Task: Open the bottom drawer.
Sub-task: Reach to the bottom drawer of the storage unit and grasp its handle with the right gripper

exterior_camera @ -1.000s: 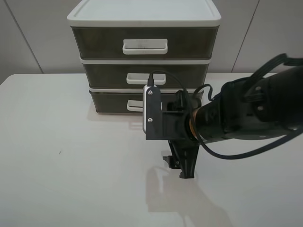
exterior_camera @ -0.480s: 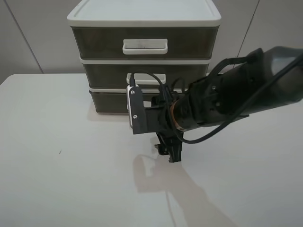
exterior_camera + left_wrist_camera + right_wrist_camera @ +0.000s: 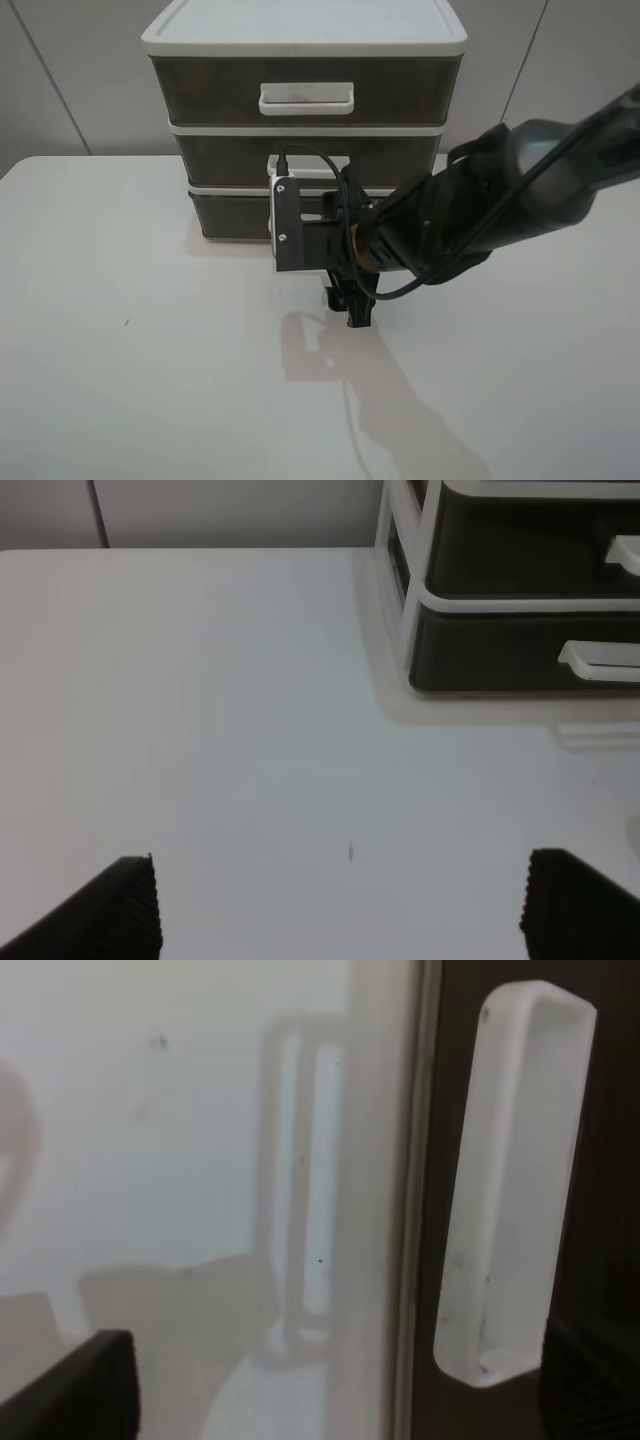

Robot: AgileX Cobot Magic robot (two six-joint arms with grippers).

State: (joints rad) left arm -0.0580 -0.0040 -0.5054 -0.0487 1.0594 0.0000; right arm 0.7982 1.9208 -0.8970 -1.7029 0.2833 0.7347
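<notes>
Two fingers of the right pincer (image 3: 352,310) stood spread, close before the white handle (image 3: 515,1180) of the bottom drawer (image 3: 228,212), which sat shut, lowest in the white-framed unit (image 3: 300,35) on the surface (image 3: 120,350). The left pincer (image 3: 340,910) was likewise spread, off to the unit's side.

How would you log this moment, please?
right end effector open, facing white loop handle; smoky-brown translucent bottom drawer closed; left end effector open
</notes>
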